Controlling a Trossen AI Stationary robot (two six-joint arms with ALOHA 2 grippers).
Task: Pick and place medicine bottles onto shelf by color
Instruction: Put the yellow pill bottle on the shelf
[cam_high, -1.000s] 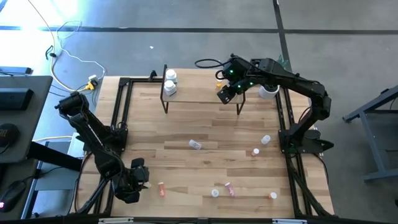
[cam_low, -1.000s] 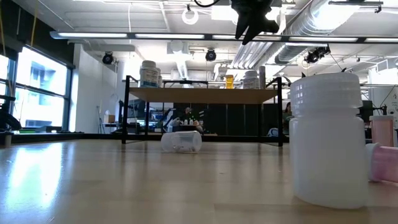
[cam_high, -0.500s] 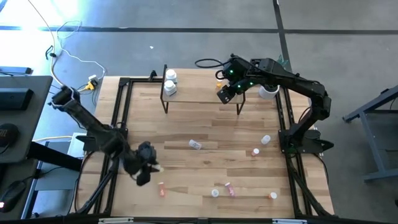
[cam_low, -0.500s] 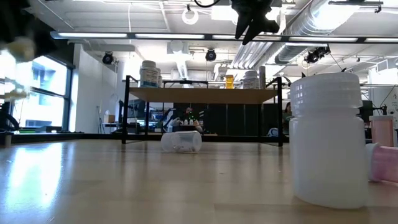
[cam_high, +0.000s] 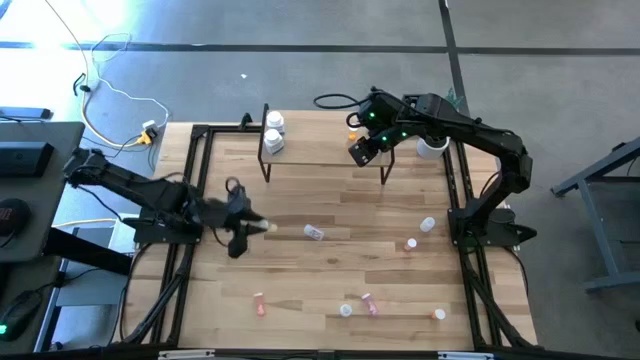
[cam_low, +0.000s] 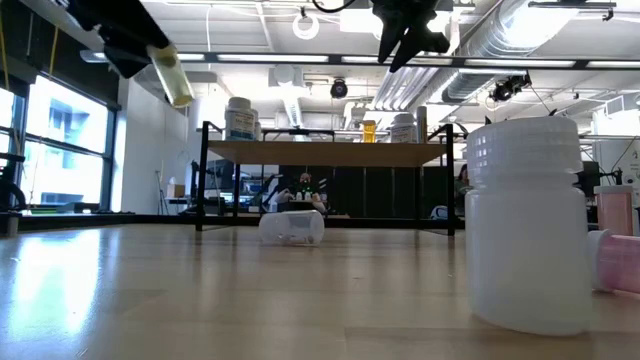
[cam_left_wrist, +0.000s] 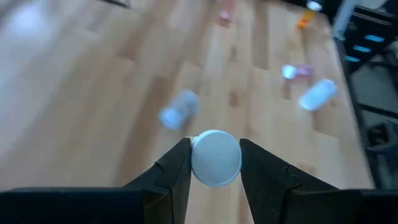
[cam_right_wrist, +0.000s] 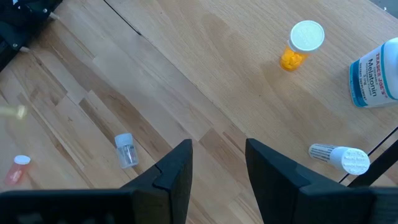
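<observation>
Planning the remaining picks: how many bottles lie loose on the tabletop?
7 bottles: one mid-table, two near the right edge, four along the front edge; some may be hidden.

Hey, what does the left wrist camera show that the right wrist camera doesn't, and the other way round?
Left wrist only: the left end effector shut on a small white-capped pill bottle, held above the table. Right wrist only: the open, empty right end effector over the light-wood shelf, where an orange white-capped bottle stands near a blue-labelled white bottle, and another white bottle stands upright. Both: the wooden tabletop and, apparently, the same clear bottle lying on it.
</observation>
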